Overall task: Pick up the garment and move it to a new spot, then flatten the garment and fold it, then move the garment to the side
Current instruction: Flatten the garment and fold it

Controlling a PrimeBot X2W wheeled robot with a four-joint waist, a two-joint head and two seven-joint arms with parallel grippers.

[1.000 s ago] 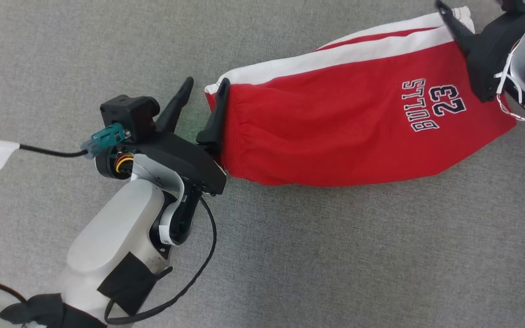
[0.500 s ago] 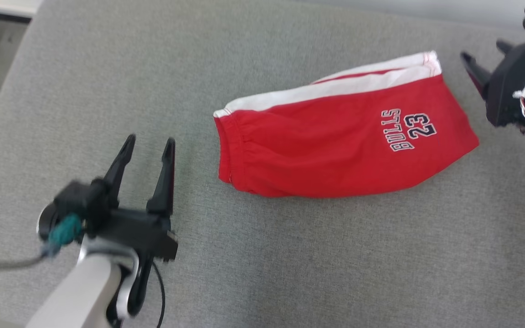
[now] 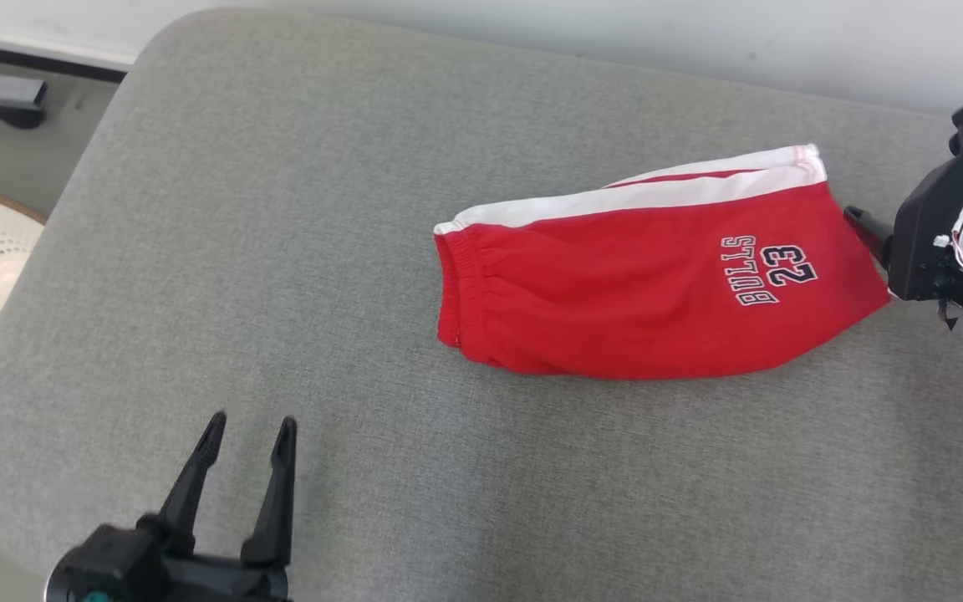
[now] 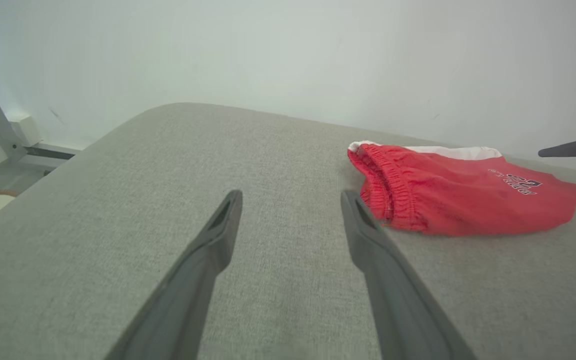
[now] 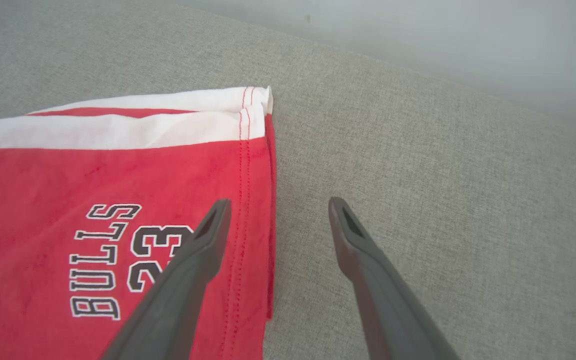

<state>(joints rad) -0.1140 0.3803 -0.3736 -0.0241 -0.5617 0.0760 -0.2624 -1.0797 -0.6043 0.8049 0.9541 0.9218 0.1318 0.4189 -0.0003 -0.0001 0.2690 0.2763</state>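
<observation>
Red shorts [image 3: 632, 309] lettered "BULLS 23" flat on grey surface [image 3: 281, 251]; left gripper [image 3: 252, 418] spread, well apart; right gripper [image 5: 278, 205] spread beside hem.

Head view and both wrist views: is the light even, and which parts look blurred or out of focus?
Head view: soft even light, only a faint shadow under the red shorts, print sharp. Left wrist view: the left claw looks soft up close, the wall pale and washed out. Right wrist view: stitching and print crisp, the right claw soft, the far wall hazy.
</observation>
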